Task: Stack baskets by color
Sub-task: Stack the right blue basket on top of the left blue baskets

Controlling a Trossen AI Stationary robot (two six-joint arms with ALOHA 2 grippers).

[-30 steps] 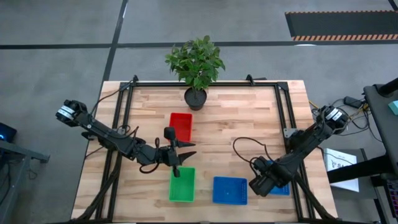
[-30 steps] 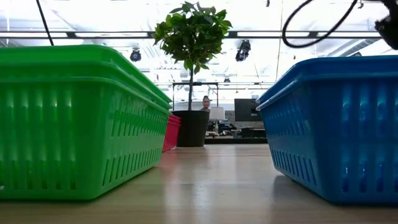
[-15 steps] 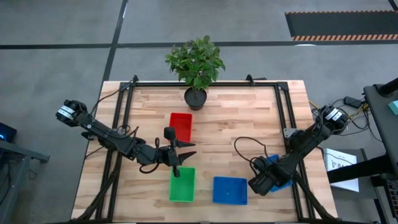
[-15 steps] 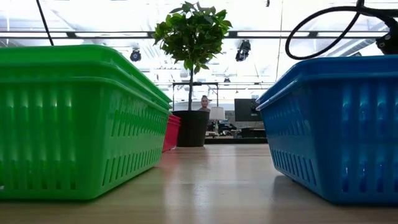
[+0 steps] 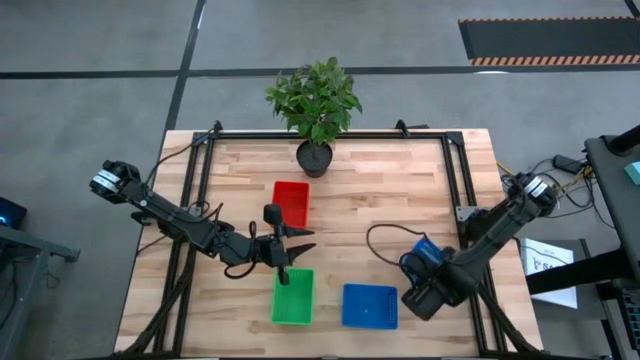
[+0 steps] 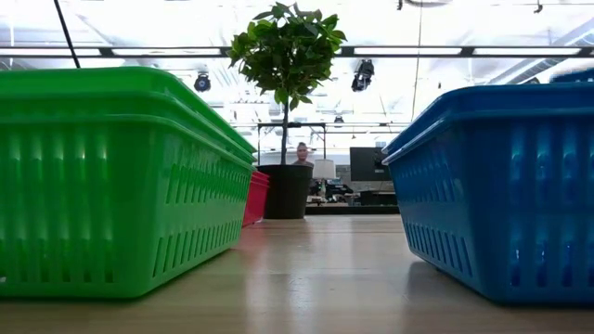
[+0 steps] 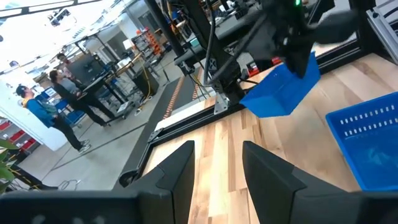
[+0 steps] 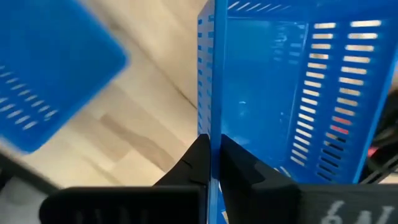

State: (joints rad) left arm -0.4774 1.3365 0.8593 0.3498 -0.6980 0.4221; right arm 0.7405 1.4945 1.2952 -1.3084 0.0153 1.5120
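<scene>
My right gripper is shut on a blue basket that hangs tilted above the table's right part; the left wrist view also shows this basket in the air. A second blue basket rests on its bottom near the front edge. Left of it sits a green basket, and a red basket lies farther back. My left gripper hovers open just beyond the green basket, holding nothing. My right gripper pinches one side wall of the blue basket at its rim, one finger on each face of the wall. The fingers come from above, pointing down. The basket hangs below them on edge, lifted clear of the table.
A black pot with a leafy plant stands at the middle of the far edge. A black metal frame runs along the table's far, left and right sides. Bare wood lies between the red basket and the right arm.
My right gripper has shut on the blue basket's wall near the table's right front and risen. The basket, which lay flat on the table, now hangs tipped on edge, clear of the wood and a little farther from the front edge.
</scene>
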